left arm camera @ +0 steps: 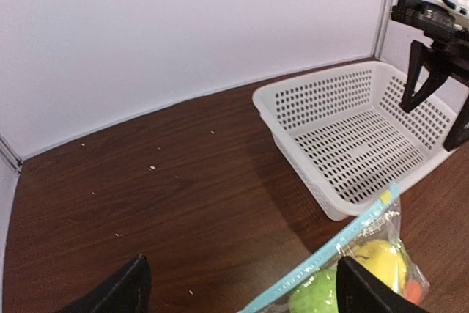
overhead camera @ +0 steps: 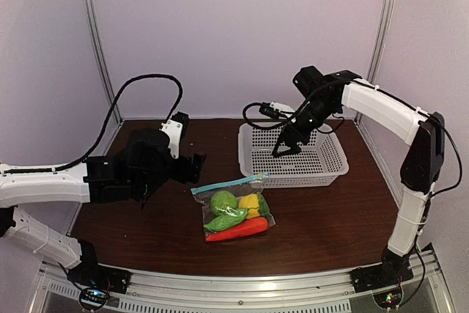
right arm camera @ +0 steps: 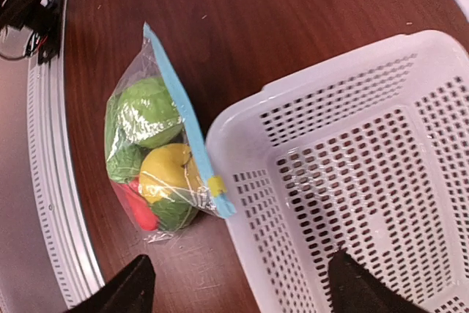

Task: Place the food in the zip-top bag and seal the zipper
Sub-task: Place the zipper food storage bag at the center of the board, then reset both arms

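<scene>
The clear zip-top bag (overhead camera: pixel 234 210) lies flat on the brown table, also in the right wrist view (right arm camera: pixel 157 159) and the left wrist view (left arm camera: pixel 352 262). Inside it are the green apple (overhead camera: pixel 223 201), the yellow fruit (overhead camera: pixel 250 202), the red carrot (overhead camera: pixel 238 230) and a green vegetable (overhead camera: pixel 226 220). The teal-blue zipper (overhead camera: pixel 229 183) runs along its far edge, with a yellow tab (right arm camera: pixel 216 183). My left gripper (overhead camera: pixel 192 168) is open and empty, left of the bag. My right gripper (overhead camera: pixel 287 145) is open and empty, above the white basket.
A white perforated basket (overhead camera: pixel 322 174) stands right behind the bag, touching the zipper's end. The right arm's fingers (left arm camera: pixel 419 78) hang over it in the left wrist view. A metal rail (overhead camera: pixel 242 287) runs along the table's near edge.
</scene>
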